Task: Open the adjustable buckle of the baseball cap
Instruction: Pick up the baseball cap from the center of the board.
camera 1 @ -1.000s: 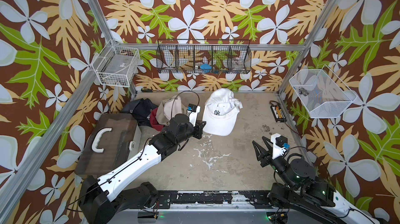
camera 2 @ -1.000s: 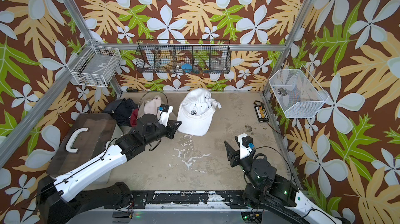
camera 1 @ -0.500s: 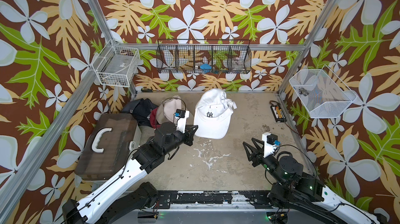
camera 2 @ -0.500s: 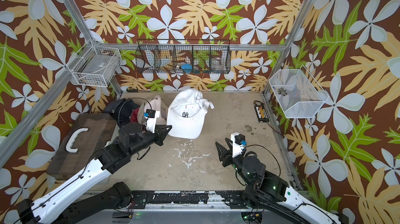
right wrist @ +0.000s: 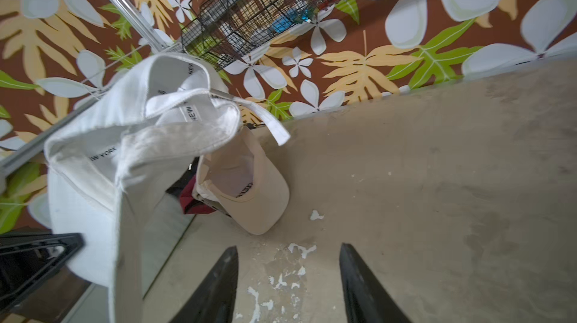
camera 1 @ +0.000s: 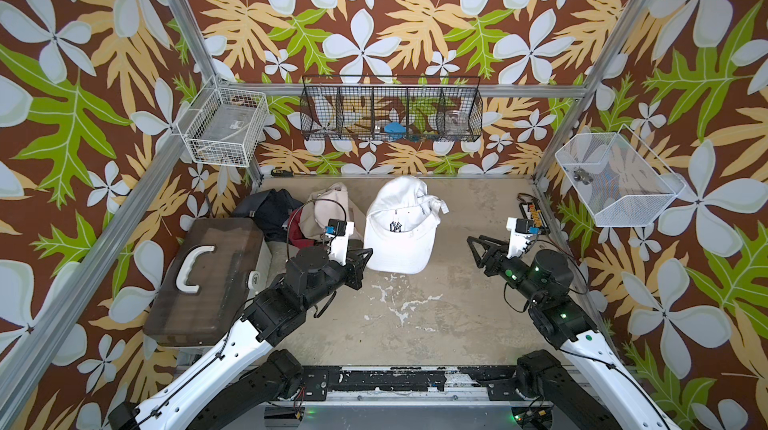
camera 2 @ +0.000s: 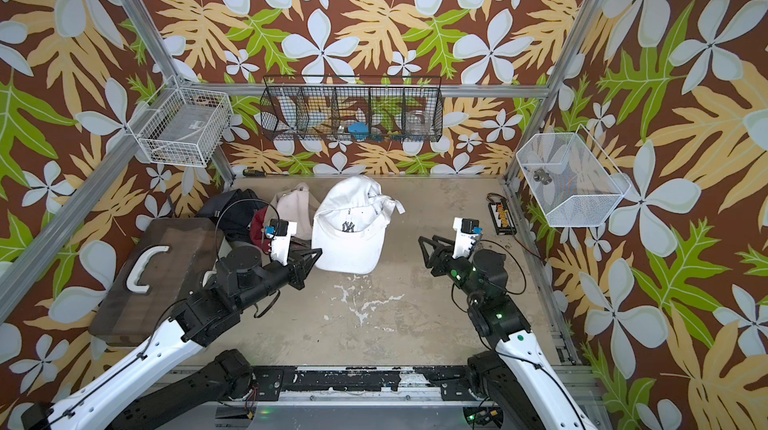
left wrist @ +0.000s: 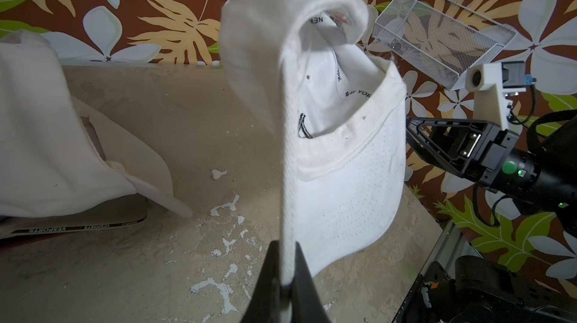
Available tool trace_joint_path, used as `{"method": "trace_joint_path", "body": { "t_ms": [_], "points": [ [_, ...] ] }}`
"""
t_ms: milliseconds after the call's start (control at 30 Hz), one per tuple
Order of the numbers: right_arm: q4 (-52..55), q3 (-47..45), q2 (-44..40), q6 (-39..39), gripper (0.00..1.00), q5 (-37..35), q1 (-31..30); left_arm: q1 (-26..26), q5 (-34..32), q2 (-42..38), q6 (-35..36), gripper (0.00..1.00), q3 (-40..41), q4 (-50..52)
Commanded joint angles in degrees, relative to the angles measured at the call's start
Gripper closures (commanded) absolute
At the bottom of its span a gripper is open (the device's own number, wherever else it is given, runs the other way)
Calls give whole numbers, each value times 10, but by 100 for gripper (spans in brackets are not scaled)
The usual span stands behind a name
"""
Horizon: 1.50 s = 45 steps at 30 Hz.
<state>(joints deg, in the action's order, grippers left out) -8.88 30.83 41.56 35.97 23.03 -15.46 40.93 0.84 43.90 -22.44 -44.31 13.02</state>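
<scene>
Surface: your beige tabletop [camera 1: 436, 324] is lying under the white cap [camera 1: 401, 240].
Left gripper [left wrist: 285, 277]: jaws are clamping the cap's edge.
Right gripper [right wrist: 288, 274]: jaws are standing apart, empty.

The worn beige surface [camera 1: 457, 324] has white chipped spots near its middle. At its left side lies a brown case [camera 1: 208, 278] with a white handle. Behind the case, a black cloth [camera 1: 270, 211], a red cap [camera 1: 295, 229] and a beige cap [camera 1: 328, 207] lie touching. A small board [camera 1: 532, 215] lies at the right edge and a screwdriver [camera 1: 282, 172] at the back edge.
</scene>
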Motion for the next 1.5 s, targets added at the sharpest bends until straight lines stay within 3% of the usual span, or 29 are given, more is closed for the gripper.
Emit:
{"method": "trace_joint_path", "body": {
  "t_ms": [0,167,767,1467],
  "points": [
    [-147,-11,26,84,47,149,6,0,4,-12,-2,100,6,-3],
    [-270,-38,61,161,48,205,6,0,10,-33,-5,100,11,2],
    [-441,-53,180,249,52,212,5,6,52,-53,-29,100,25,-2],
    [-479,-42,238,257,54,209,-3,42,36,-51,-38,100,23,-5]
  ]
}}
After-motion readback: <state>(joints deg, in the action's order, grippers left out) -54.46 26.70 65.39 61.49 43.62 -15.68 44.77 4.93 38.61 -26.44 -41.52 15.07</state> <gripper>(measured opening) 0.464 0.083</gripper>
